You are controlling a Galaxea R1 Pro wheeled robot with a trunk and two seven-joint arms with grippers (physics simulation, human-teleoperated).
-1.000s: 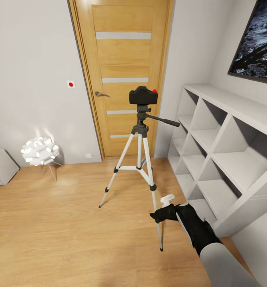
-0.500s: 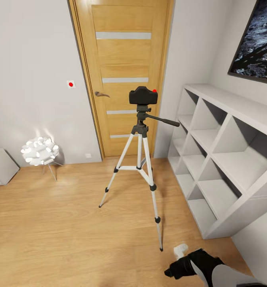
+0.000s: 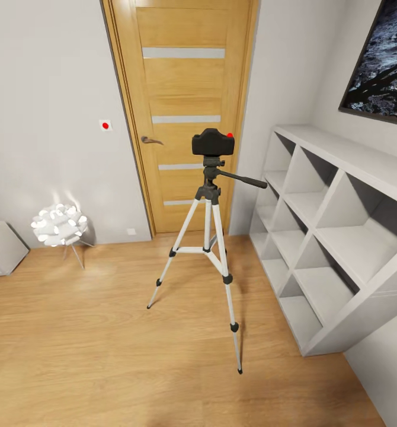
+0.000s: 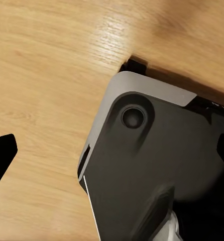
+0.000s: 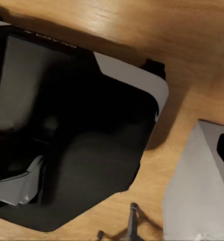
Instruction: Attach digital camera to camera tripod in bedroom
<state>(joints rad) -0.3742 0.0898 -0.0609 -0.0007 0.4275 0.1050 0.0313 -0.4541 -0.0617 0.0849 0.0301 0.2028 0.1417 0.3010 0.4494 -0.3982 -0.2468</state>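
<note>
One second back the right arm reached up beside the near leg of the camera tripod (image 3: pixel 209 237); half a second back it sat lower, at the frame's bottom edge; now the head view carries no arm at all. The digital camera (image 3: pixel 213 142) has not stirred through that retreat. It sits level on the tripod's black head, red button up, the pan handle pointing toward the shelf side. I judge the mounting done and the arm simply clearing away; a camera staying put with nothing holding it suggests the attachment holds.

Taking the tripod as the landmark and going left to right: well left of it, by the pale grey wall, stands a small white ball lamp (image 3: pixel 60 224) on thin legs, with a grey box corner further left. Behind the tripod is the oak door (image 3: pixel 183 89) with frosted strips. Just right of it the white cube shelf (image 3: pixel 335 237) runs along the wall, its cells bare, a dark picture (image 3: pixel 383 59) hanging above.

The light wood plank floor (image 3: pixel 103 344) under the three spread legs is flat and bare. Both wrist views look down on those planks and the robot's dark base (image 4: pixel 157 165); in neither can I tell how the jaws stand.
</note>
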